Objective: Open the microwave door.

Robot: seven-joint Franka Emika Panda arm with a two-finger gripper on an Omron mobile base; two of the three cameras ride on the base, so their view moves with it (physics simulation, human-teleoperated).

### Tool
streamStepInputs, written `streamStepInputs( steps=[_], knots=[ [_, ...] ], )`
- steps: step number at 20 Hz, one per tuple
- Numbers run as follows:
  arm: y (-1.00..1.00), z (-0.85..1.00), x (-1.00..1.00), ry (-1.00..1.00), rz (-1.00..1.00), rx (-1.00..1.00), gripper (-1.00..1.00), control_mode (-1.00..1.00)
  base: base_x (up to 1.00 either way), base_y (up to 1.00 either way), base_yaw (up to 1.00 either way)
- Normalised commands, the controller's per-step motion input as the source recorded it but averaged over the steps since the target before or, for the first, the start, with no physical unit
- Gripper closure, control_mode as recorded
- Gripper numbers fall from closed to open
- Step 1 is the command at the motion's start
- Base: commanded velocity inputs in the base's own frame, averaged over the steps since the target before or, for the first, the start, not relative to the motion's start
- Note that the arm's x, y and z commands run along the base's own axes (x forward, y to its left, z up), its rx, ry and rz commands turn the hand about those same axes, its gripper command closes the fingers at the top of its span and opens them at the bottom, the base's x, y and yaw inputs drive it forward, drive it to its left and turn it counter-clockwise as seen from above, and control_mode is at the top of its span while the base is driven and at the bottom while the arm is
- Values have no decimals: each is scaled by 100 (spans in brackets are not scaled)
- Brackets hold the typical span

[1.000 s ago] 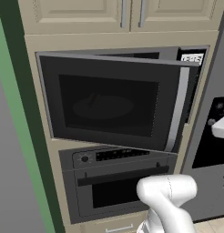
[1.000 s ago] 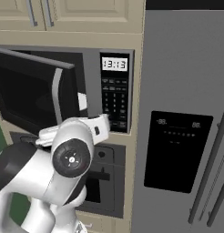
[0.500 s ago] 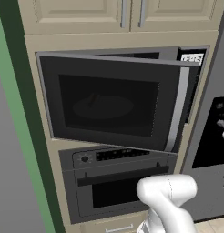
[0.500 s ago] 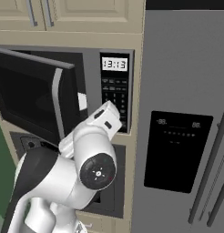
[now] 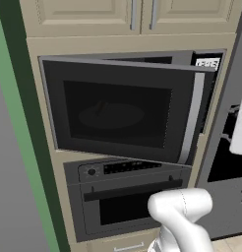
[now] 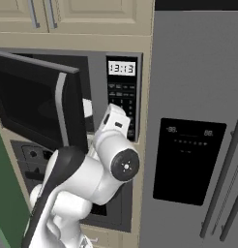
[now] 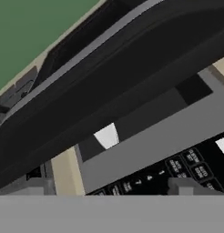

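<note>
1. Standing ajar from the cream cabinet wall, the microwave door [image 5: 118,115] is a broad, flat, dark grey rectangle with a darker tinted window and a tall matte silver bar handle [image 5: 192,118] down its free right edge; its left edge stays at the hinge side.
2. Behind it, the microwave [image 6: 122,97] is a wide built-in grey box; its glossy black keypad panel [image 6: 122,109] sits at the right edge under a white digital clock display [image 6: 121,68].
3. Inside the dark cavity, a pale round turntable edge [image 6: 87,107] shows just past the door's handle side.
4. The robot's smooth white arm [image 6: 92,169] with dark joints rises in front of the lower oven [image 5: 128,197], a smaller grey unit with a horizontal bar handle, and its hand reaches up to the gap between door edge and keypad.
5. In the hand view, the gripper [image 7: 109,193] shows two blocky grey fingertips [image 7: 189,185] set well apart with nothing between them, close before the keypad's lower rows.
6. To the right stands a flat grey fridge [image 6: 198,121] with a black dispenser panel and long slanted bar handles.
</note>
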Motion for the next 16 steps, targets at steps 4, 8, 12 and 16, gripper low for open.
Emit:
streamStepInputs(
  steps=[4, 8, 12, 16],
  knots=[
    [31, -21, 58, -1, 16, -8, -100, -100, 0, 0, 0],
    [32, -8, 35, 0, 16, -2, -100, -100, 0, 0, 0],
    [4, -4, 44, 0, 21, 0, -100, -100, 0, 0, 0],
    [0, -12, 54, 0, 22, 0, -100, -100, 0, 0, 0]
  ],
)
